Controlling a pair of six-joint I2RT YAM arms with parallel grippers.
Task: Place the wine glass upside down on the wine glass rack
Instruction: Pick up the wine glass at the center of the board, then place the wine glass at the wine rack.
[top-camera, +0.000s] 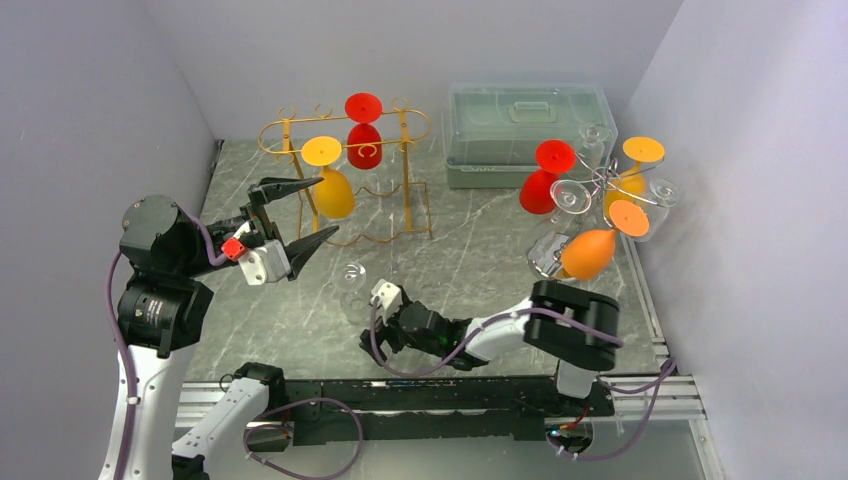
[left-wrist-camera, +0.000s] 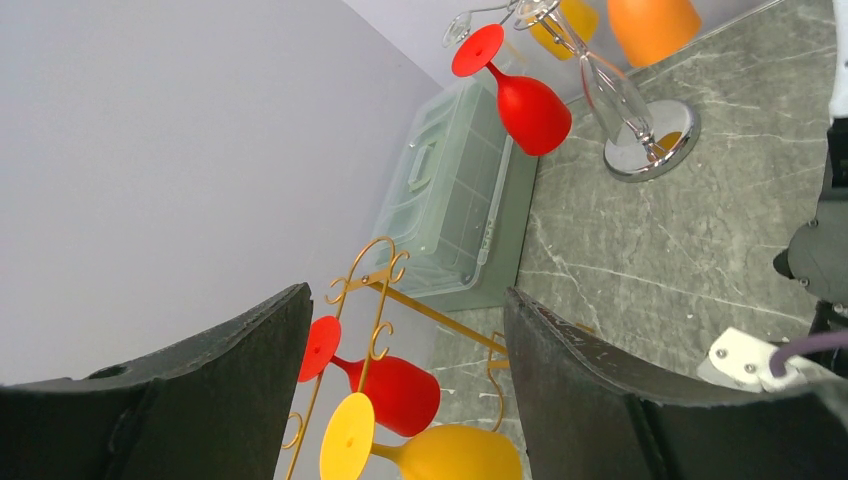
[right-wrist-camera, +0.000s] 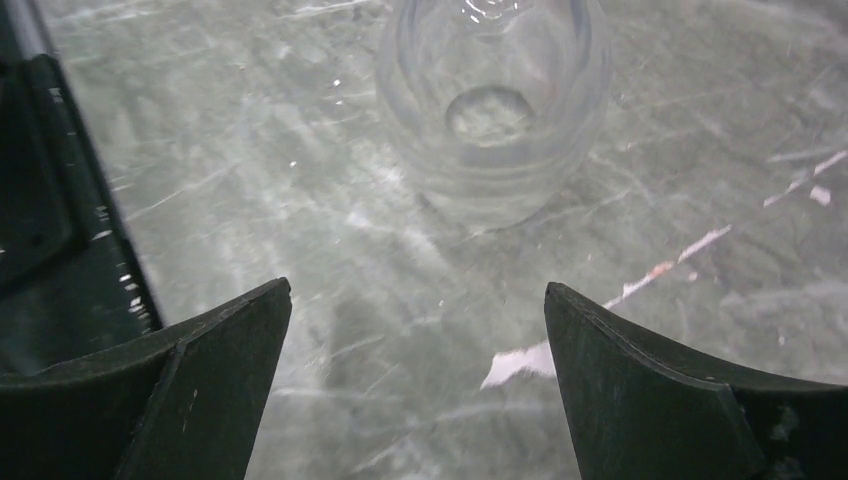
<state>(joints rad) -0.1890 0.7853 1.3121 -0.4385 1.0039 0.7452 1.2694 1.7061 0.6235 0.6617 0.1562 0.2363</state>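
Wine glass (top-camera: 352, 277) (the clear one) is seen on the grey marble counter (top-camera: 470, 240), out in the open patch in front of the gold rack (top-camera: 405, 190) and well apart from it. It looks to be standing on the counter, though with clear glass that can't be told for sure. It's not hung on anything yet.

Right hand (right-wrist-camera: 417, 288) is held low over the counter, just beside the glass on the near right. From the right wrist camera, the two dark fingers are seen spread wide with nothing pinched between them. The glass bowl is framed in the gap but sits beyond the fingertips, not touched.

Left hand (top-camera: 327, 207) is held up off the counter, close to the gold rack's left side, pointed toward it. Its fingers are spread wide too and nothing is gripped.

On the gold rack, a red glass (top-camera: 364, 145) and a yellow glass (top-camera: 333, 190) are hung upside down by their feet. Over on the right, a silver tree-style rack (top-camera: 547, 255) is loaded with red, yellow, orange and a few clear glasses. A clear plastic lidded box (top-camera: 525, 125) is parked at the back of the counter between the two racks.
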